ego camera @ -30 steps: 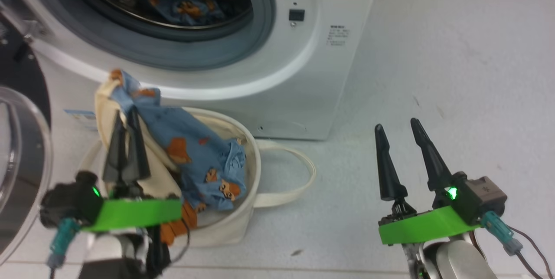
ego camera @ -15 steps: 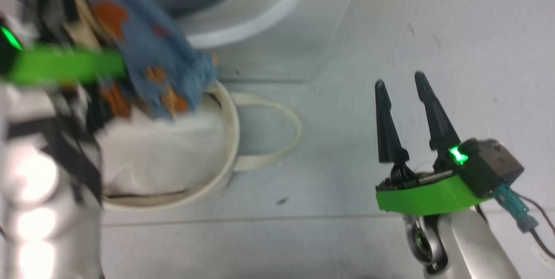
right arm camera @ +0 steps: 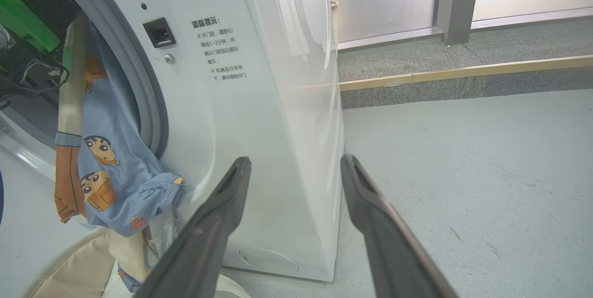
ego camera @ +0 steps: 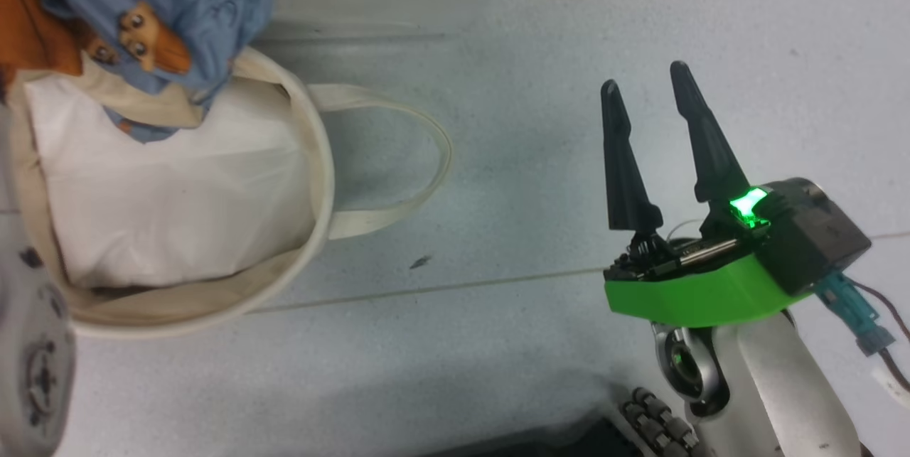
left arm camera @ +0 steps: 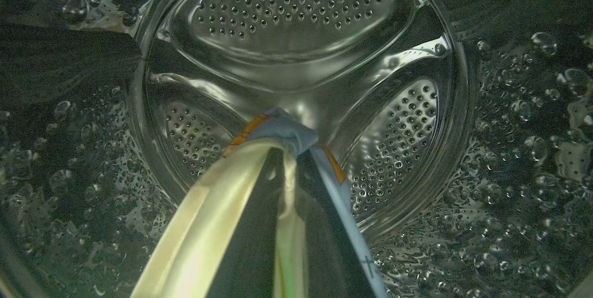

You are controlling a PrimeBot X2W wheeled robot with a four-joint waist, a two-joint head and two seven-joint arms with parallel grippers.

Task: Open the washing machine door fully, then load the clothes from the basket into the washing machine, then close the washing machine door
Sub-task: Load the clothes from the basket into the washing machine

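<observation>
step: loading. We judge it mid-transfer, garment not yet released.
left tool [left arm camera: 291,149]: pressed together inside the drum [left arm camera: 296,20], pinching the clothes [left arm camera: 288,124] at the tips, aimed at the drum's back wall.
extra in pinch: a cream strip [left arm camera: 204,224] runs up the 7 o'clock side of the fingers [left arm camera: 252,242] to the tips. We can't tell if it's garment trim or the basket's second loop.
clothes location: front end is in the drum. The rest trails out over the gasket [right arm camera: 153,117] at 9 o'clock in the right wrist view. The tail hangs to the rim of the basket [ego camera: 321,180] at 11 o'clock in the head view; we can't tell if it touches.
basket: on the floor [ego camera: 498,343] in front of the washing machine [right arm camera: 259,103], white padding [ego camera: 163,187] inside, one loop handle [ego camera: 430,173] lying out at 3 o'clock.
right tool [ego camera: 645,75]: spread wide, empty, at 4 o'clock in the head view, well apart from the basket.
risk 1: if we release here, the hanging weight likely drags the garment back out, because most of the cloth is outside the drum.
risk 2: if the strip is the loop, pushing deeper lifts or tips the basket.
risk 3: a tail left on the gasket gets trapped when the machine is shut.
next: we'd open the left tool right here, letting go of the garment.
</observation>
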